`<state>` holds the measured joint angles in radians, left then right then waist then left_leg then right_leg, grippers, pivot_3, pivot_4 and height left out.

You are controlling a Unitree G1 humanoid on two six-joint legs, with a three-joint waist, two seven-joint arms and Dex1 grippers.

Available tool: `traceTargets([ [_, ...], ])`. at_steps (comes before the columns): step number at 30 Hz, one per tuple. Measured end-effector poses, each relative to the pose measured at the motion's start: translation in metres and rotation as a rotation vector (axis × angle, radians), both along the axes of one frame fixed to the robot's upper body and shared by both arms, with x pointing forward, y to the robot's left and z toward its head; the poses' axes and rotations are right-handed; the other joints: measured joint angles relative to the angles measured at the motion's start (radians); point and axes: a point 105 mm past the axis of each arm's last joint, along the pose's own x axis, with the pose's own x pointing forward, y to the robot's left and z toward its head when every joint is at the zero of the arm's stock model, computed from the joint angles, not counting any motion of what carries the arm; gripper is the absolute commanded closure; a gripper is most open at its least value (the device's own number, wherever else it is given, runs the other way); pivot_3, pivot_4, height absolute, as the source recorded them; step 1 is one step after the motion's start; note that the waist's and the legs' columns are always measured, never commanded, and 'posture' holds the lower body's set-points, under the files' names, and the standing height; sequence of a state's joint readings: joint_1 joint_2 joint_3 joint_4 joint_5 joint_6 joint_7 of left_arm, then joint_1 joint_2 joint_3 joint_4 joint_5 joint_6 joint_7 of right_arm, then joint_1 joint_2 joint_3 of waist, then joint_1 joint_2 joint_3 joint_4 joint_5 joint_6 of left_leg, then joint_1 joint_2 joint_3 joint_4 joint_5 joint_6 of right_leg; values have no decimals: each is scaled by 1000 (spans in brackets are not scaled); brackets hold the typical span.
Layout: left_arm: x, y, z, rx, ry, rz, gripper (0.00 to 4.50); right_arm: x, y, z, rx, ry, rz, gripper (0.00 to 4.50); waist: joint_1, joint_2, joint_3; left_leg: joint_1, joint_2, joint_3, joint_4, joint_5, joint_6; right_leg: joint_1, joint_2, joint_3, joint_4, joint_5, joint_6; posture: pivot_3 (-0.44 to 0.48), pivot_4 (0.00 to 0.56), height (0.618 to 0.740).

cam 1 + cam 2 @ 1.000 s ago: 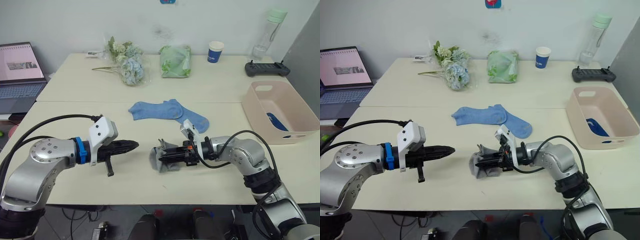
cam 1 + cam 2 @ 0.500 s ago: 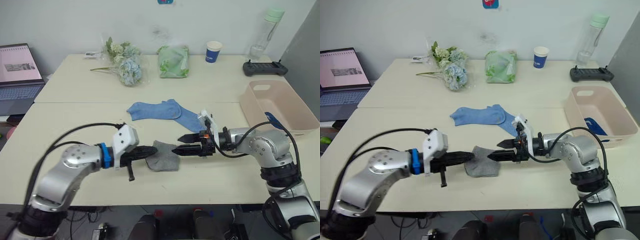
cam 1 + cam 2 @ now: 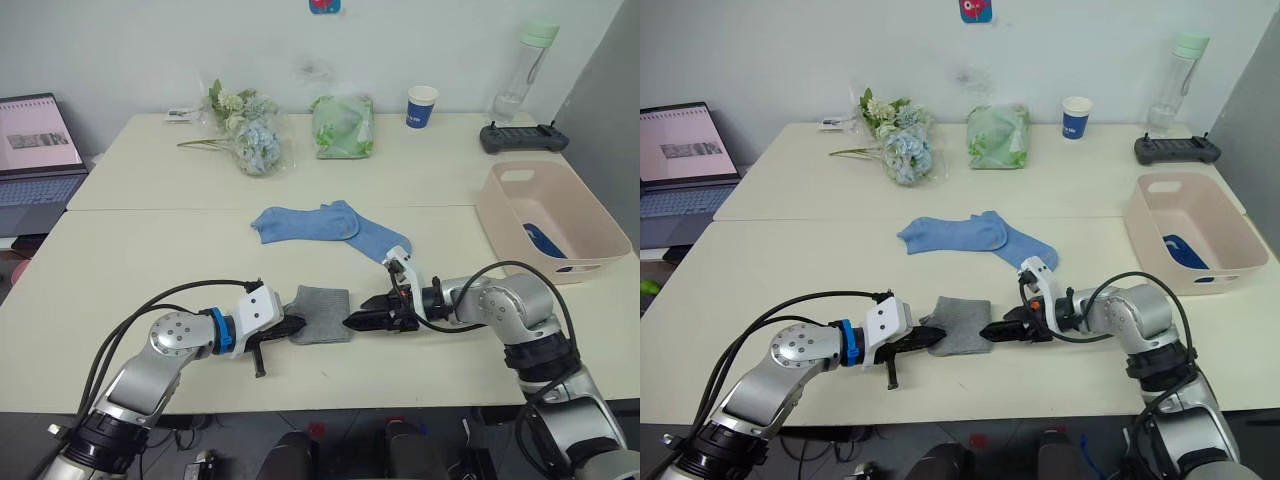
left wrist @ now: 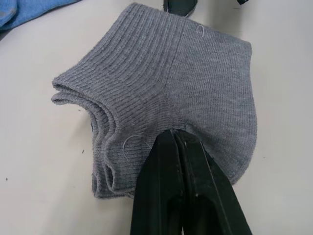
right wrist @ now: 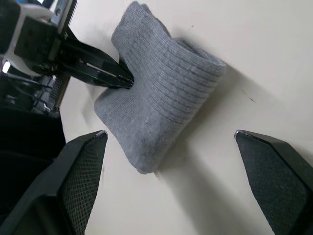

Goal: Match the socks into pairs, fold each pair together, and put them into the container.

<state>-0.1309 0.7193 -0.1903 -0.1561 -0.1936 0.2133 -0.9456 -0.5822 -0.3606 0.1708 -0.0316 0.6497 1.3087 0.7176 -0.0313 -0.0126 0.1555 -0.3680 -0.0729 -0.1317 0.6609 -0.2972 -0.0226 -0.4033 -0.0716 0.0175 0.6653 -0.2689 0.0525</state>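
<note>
ribbed grey socks; light blue socks; pale pink container; black claw fingers

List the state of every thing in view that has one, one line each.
Grey socks: folded together, lying flat on the table.
Left end effector: shut, tips on the grey socks.
Right end effector: open, beside the grey socks.
Light blue socks: unfolded, overlapping.
Container: upright, a dark blue item inside.
Laptop: open, screen lit.
Paper cup: upright.
Bottle: upright, capped.

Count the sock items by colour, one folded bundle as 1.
Grey bundle: 1
Light blue socks: 2
Dark blue bundle in the tub: 1
Total: 4
</note>
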Motion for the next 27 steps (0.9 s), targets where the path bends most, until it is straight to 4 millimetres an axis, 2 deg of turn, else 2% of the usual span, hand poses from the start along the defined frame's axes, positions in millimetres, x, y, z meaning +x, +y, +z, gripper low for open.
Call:
traceTargets([
  [6,-2,0,0,-2,-1,14,4500,0,45,-1,101,132,27,25,-3,1,-1,1,1,1,-1,0,0,-1,1,1,1,0,0,0,150,740],
  [9,-3,1,1,-8,9,29,4500,1,48,-2,107,140,27,612,-1,1,-1,1,0,1,-1,0,0,-2,1,1,0,0,0,0,150,740],
  [20,-8,6,10,-88,79,84,4500,5,45,-6,99,141,-3,4455,-2,2,-1,0,1,0,-1,0,0,-2,1,0,1,0,0,0,150,740],
  [22,-10,4,27,-138,79,73,4500,8,41,-2,111,132,-19,4482,-2,1,0,-1,1,0,0,0,0,-2,1,0,0,0,0,0,150,740],
  [25,-12,7,56,-181,53,58,3870,20,23,11,129,85,-73,4500,0,2,0,-2,0,0,0,0,0,-3,1,0,0,0,0,0,150,740],
  [27,-7,8,77,-248,62,62,3243,28,5,32,127,-5,-99,4500,3,2,1,-5,0,-1,1,0,0,-3,1,-2,0,0,0,0,150,740],
])
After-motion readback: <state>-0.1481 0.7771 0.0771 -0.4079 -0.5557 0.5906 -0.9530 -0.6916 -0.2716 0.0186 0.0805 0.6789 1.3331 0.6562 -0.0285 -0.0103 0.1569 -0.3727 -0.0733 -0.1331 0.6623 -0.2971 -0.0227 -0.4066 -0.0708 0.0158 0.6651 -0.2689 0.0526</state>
